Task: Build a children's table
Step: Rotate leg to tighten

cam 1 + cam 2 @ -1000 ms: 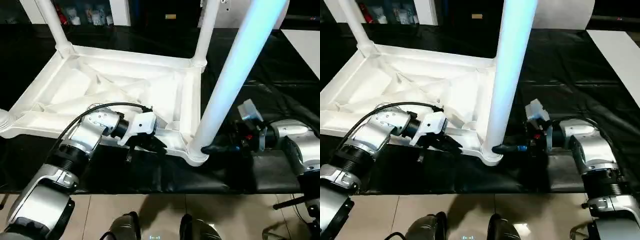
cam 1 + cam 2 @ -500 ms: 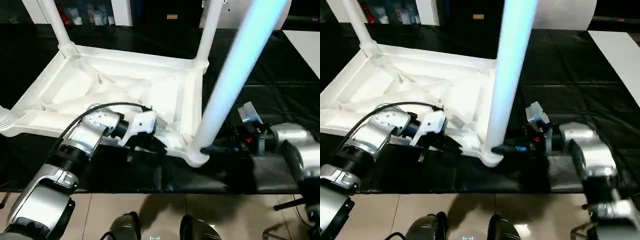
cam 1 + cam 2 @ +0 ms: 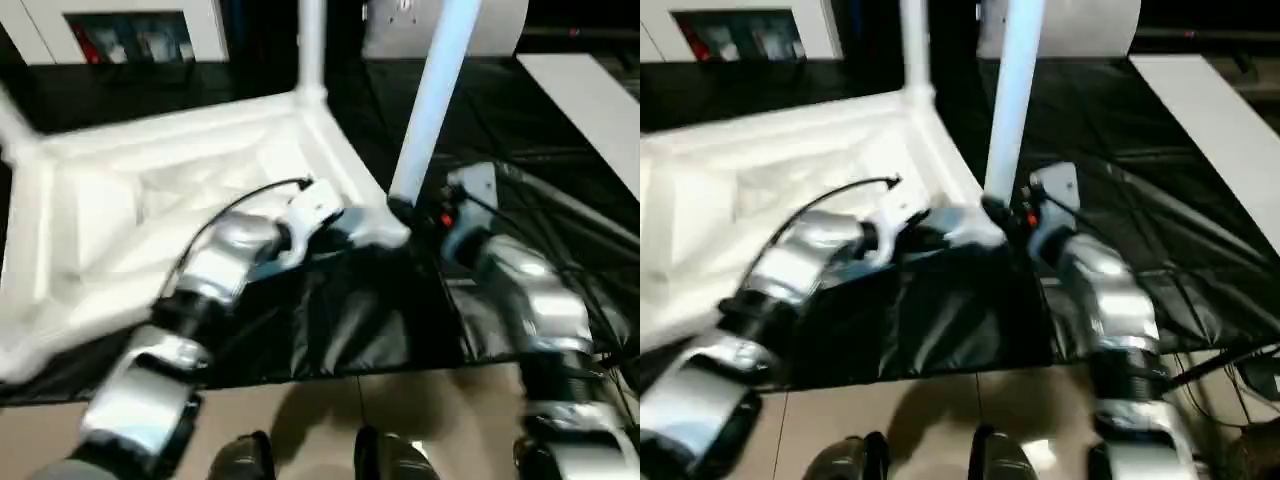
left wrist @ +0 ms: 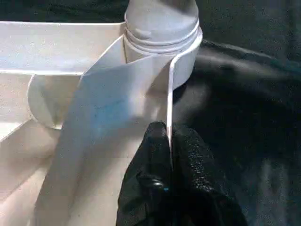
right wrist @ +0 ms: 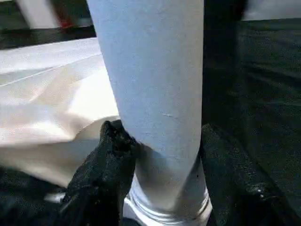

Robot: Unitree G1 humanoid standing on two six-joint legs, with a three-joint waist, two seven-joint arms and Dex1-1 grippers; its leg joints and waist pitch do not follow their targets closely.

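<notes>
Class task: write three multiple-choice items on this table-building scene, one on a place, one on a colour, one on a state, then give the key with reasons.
1. Where is the left gripper?
A. On a thin rim of the white plastic table top, by a corner socket
B. On the floor
C. On a far leg

2. What colour is the cover on the work surface?
A. White
B. Black
C. Red

3. How does the white tube leg nearest the right gripper stand?
A. Lying flat
B. Upright in its corner socket
C. Lifted free

Key: A, its fingers pinch the rim; B, dark sheet all round; B, its base sits in the socket, between that gripper's fingers.
</notes>
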